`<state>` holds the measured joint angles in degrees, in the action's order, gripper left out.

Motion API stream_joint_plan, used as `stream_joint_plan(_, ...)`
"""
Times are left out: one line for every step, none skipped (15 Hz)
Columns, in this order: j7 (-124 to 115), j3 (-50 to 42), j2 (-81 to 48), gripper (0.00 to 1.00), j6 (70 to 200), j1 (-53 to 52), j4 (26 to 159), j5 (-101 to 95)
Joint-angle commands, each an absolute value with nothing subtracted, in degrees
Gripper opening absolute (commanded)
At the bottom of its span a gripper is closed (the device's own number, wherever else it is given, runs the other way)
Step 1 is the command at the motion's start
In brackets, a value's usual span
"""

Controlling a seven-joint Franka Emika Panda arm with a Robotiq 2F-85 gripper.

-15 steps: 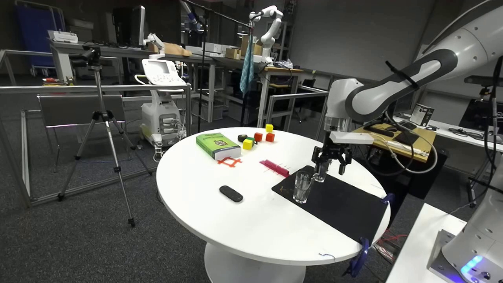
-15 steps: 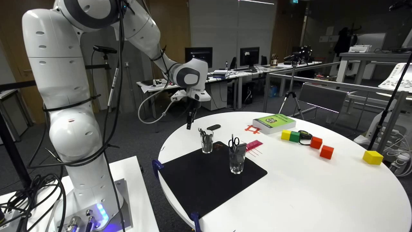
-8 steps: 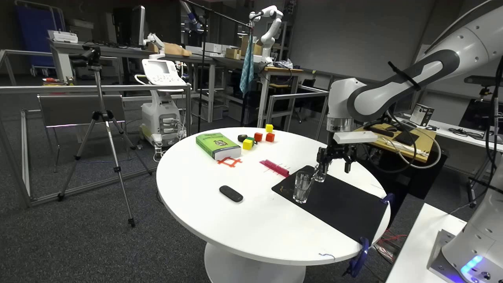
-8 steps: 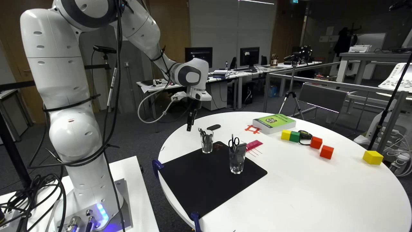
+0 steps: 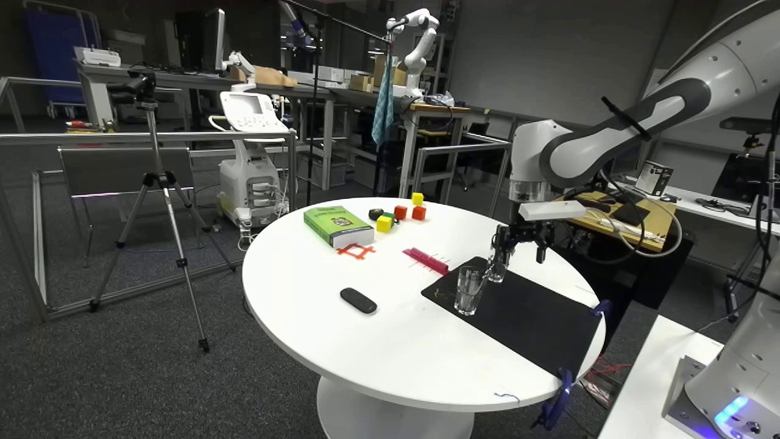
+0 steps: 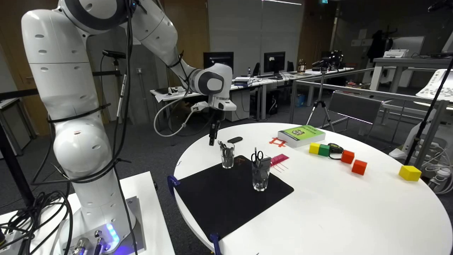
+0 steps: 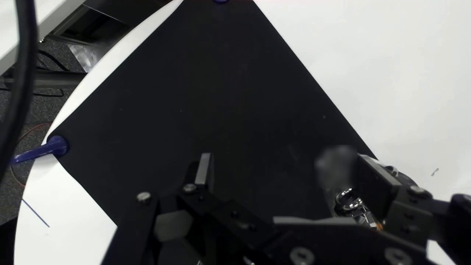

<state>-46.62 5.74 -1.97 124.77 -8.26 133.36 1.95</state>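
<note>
Leftmost, my base (image 6: 90, 221) stands well back, and my gripper (image 6: 212, 141) hangs over the black mat (image 6: 226, 205) on the bench (image 6: 354, 212), its fingers (image 7: 204, 170) pointing down, spread wide and holding nothing. Just right of the tips and lower, in an exterior view, stands one glass (image 6: 227, 160), upright, dark handles (image 6: 222, 144) poking past its rim, a gap showing between us. Farther right on the mat stands a second glass (image 6: 260, 180), upright too, with scissors (image 6: 257, 156) in it, loops uppermost. Both glasses thus lie outward from my gripper, on the side away from my base, long axes vertical like my fingers. In the wrist view a shiny loop (image 7: 346, 200) shows beside the finger at that view's right; my own hardware hides much there, so I cannot be sure which glass it belongs to. Past the mat come a pink strip (image 6: 279, 159), a green book (image 6: 300, 135), a red block (image 6: 359, 167) and, rightmost, a yellow block (image 6: 410, 173).
</note>
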Motion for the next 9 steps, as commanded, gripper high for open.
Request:
stream_joint_plan(-47.4,5.4,-0.63,1.0,123.24,-7.33,133.42,0.14)
stream_joint_plan(-47.3,5.27,-0.76,1.0,123.2,-7.19,133.34,0.02)
stream_joint_plan(-47.24,5.24,-0.86,1.0,123.37,-7.07,133.34,-0.07)
stream_joint_plan(-46.85,5.26,-1.09,1.0,123.74,-6.92,133.32,0.09)
stream_joint_plan(-46.48,5.27,-1.34,1.0,124.36,-6.87,133.29,0.32)
stream_joint_plan(-46.16,5.24,-1.53,1.0,124.95,-6.88,133.26,0.53)
stream_joint_plan(-45.87,5.25,-1.77,1.0,125.88,-6.89,133.17,0.75)
stream_joint_plan(-45.68,5.23,-2.04,1.0,126.49,-6.87,132.99,0.97)
stream_joint_plan(-45.69,5.23,-2.24,1.0,127.28,-6.88,132.9,0.97)
